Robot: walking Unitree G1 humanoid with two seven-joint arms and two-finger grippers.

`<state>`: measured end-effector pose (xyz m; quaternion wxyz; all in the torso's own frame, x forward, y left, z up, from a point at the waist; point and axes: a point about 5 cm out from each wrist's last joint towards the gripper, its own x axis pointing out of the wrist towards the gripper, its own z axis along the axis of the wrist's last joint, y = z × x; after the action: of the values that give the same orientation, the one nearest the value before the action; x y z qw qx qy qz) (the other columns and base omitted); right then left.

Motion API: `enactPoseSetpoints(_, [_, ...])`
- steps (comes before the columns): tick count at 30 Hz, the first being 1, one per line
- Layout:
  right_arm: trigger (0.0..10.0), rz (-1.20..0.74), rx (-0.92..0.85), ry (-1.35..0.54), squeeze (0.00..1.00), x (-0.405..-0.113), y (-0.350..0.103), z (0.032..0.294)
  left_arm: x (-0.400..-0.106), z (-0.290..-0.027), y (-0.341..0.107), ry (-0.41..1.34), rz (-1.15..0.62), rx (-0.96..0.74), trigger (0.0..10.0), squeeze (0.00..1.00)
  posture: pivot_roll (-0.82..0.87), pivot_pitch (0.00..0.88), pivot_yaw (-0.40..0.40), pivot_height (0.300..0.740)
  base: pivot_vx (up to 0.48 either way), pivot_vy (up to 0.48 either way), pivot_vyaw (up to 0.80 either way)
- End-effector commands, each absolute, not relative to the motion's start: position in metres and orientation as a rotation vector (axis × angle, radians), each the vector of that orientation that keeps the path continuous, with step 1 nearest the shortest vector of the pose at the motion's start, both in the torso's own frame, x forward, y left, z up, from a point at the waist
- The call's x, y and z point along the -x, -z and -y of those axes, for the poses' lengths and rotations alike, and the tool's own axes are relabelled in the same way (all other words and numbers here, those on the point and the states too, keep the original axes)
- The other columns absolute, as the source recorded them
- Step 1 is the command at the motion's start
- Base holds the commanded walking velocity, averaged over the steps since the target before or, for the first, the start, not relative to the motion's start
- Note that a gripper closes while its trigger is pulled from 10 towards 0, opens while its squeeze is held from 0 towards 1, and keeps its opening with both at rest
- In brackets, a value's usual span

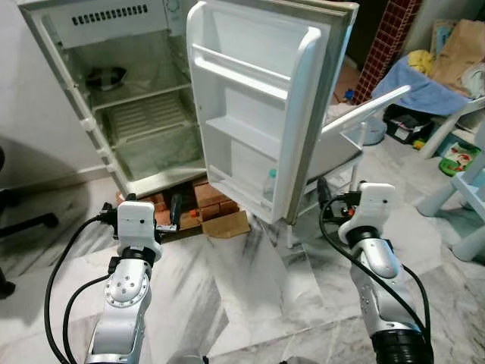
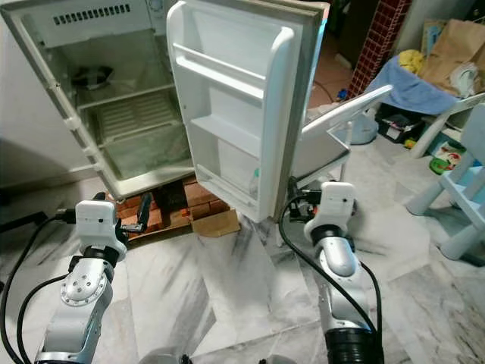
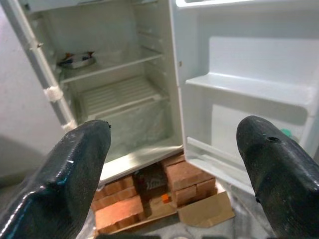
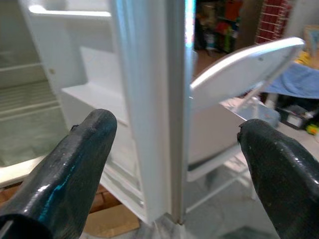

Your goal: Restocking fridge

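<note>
Both grippers, left gripper point(image 3: 172, 164) and right gripper point(image 4: 174, 154), hold jaws wide and empty before the open fridge point(image 1: 144, 114); the right could bump the door point(image 1: 265, 114) edge.

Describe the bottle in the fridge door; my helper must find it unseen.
Start at the open white fridge standing on bricks. Its door swings toward the robot's right. In the door's lowest shelf stands a clear bottle with a green cap, the one item among the door's bare white shelves.

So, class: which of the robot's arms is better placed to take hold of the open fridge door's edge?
Right. The right gripper is open with the fridge door edge ahead of its fingers; the left gripper faces the shelves.
</note>
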<state>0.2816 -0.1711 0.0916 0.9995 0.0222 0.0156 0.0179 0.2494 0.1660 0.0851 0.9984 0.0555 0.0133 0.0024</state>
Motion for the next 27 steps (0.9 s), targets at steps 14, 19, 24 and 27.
enactPoseSetpoints(14, [10.0,0.045,-0.051,-0.103,0.00,-0.2874,-0.1093,0.1609,-0.2519,-0.1619,-0.0881,0.016,-0.015,-0.130,10.0,0.00,0.07,0.000,0.014,0.740,0.389,-0.275,0.72])
enactPoseSetpoints(19, [10.0,0.048,-0.051,-0.102,0.00,-0.2885,-0.1099,0.1606,-0.2520,-0.1614,-0.0874,0.018,-0.018,-0.110,10.0,0.00,0.07,0.000,0.012,0.740,0.384,-0.282,0.26])
enactPoseSetpoints(24, [10.0,0.049,-0.050,-0.102,0.00,-0.2891,-0.1101,0.1608,-0.2515,-0.1607,-0.0853,0.011,-0.032,-0.106,10.0,0.00,0.07,0.000,0.012,0.740,0.144,-0.109,0.00])
enactPoseSetpoints(27, [10.0,0.050,-0.048,-0.098,0.00,-0.2894,-0.1103,0.1612,-0.2511,-0.1601,-0.0849,0.010,-0.033,-0.107,10.0,0.00,0.07,0.000,0.011,0.740,0.000,0.000,0.00])
